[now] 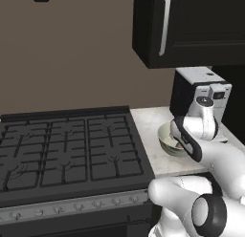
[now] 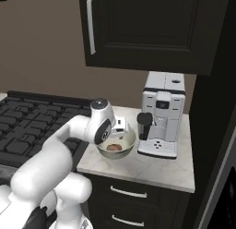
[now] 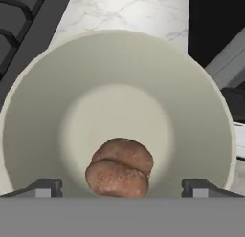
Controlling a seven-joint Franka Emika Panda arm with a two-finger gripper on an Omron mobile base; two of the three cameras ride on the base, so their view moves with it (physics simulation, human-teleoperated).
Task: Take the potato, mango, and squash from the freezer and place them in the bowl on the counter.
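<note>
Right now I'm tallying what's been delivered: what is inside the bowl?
The bowl holds one brown potato on its bottom. Its near inner wall is hidden below the hand view's edge; no mango or squash shows.

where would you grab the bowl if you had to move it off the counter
By the rim of the bowl, one finger inside and one outside, coming straight down. It sits upright and is too wide to span; its thin, plain rim is exposed. The stove-side edge looks best, away from the coffee machine and potato.
</note>
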